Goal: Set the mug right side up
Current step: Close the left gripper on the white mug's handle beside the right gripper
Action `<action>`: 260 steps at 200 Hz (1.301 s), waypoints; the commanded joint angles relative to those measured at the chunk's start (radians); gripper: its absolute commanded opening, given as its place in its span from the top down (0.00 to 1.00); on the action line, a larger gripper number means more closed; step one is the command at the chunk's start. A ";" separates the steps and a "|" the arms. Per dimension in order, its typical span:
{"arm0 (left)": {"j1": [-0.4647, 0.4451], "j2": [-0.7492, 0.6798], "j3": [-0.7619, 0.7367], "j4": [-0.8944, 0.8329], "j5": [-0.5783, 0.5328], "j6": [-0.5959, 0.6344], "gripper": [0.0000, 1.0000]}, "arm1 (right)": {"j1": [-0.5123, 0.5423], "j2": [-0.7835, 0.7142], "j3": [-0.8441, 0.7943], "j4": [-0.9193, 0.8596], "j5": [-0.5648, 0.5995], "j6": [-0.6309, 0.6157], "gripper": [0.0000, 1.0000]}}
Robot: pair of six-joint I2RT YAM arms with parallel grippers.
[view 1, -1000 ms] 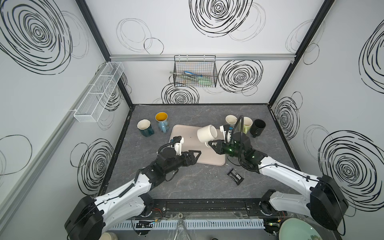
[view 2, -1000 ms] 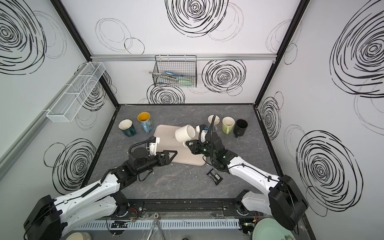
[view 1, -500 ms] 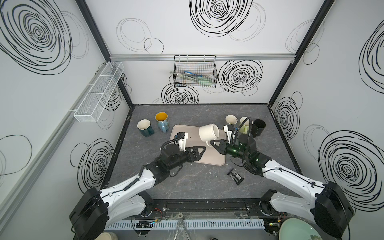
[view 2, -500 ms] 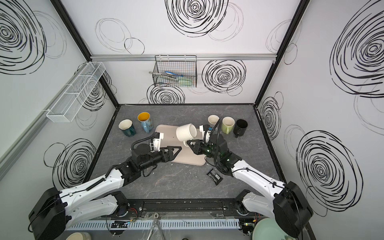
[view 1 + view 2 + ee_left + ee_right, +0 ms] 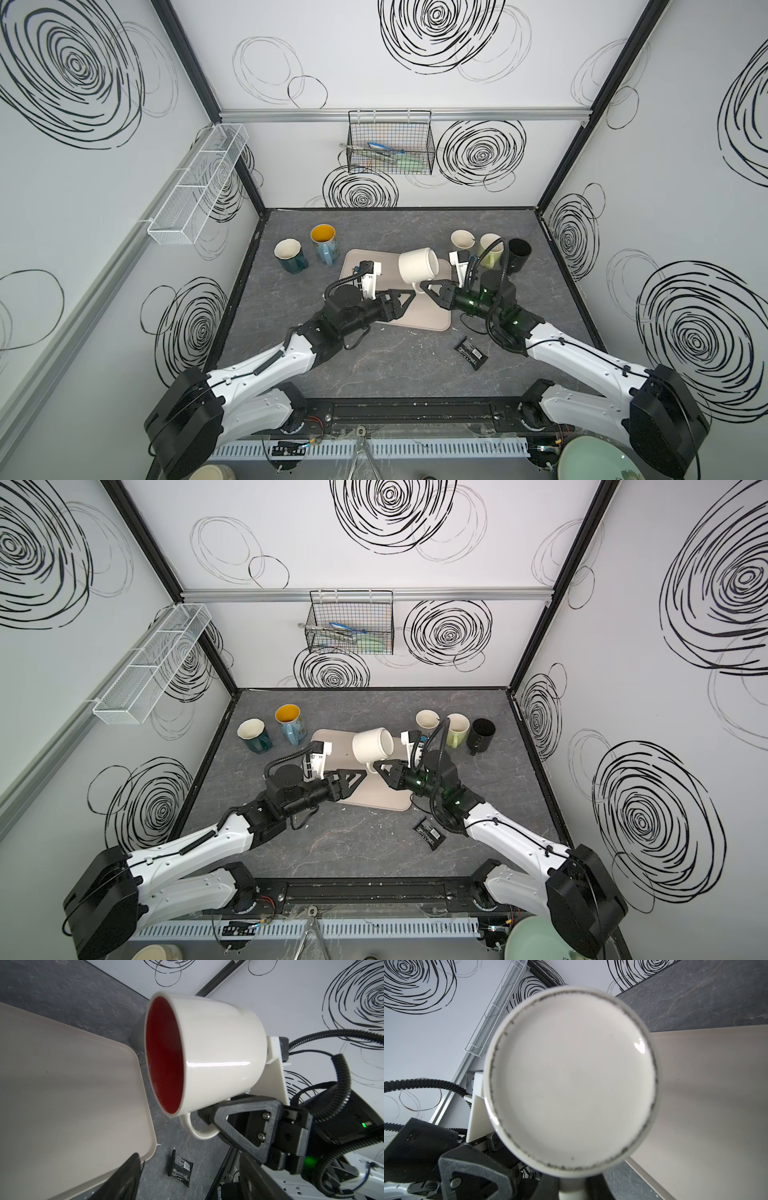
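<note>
— Tipping mid-air: right hand (image 5: 425, 286) pinches the mug (image 5: 417, 269) by its handle, sideways above the tray (image 5: 434, 322).
— Left hand (image 5: 409, 296) spread just beside it. Next, probably: roll mouth upward, then lower.

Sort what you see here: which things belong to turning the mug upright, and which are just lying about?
Job: white mug, tipped sideways in the air; right gripper, shut on its handle; left gripper, open beside it.
Lying about: tray, teal mug, blue mug, cream cup, green mug, black mug, black packet, wire basket.
</note>
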 commanded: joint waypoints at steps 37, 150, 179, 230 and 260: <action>-0.011 0.038 0.031 0.133 0.026 -0.021 0.40 | -0.008 -0.037 -0.022 0.229 -0.049 0.071 1.00; -0.014 0.116 0.056 0.250 0.070 -0.050 0.58 | -0.009 -0.018 -0.072 0.425 -0.093 0.261 1.00; -0.012 0.128 0.052 0.279 0.069 -0.061 0.61 | -0.007 -0.020 -0.071 0.441 -0.091 0.284 1.00; -0.008 0.144 0.066 0.308 0.067 -0.076 0.66 | 0.007 -0.019 -0.071 0.444 -0.082 0.292 1.00; -0.002 0.149 0.075 0.310 0.060 -0.086 0.70 | 0.016 -0.015 -0.071 0.446 -0.075 0.291 1.00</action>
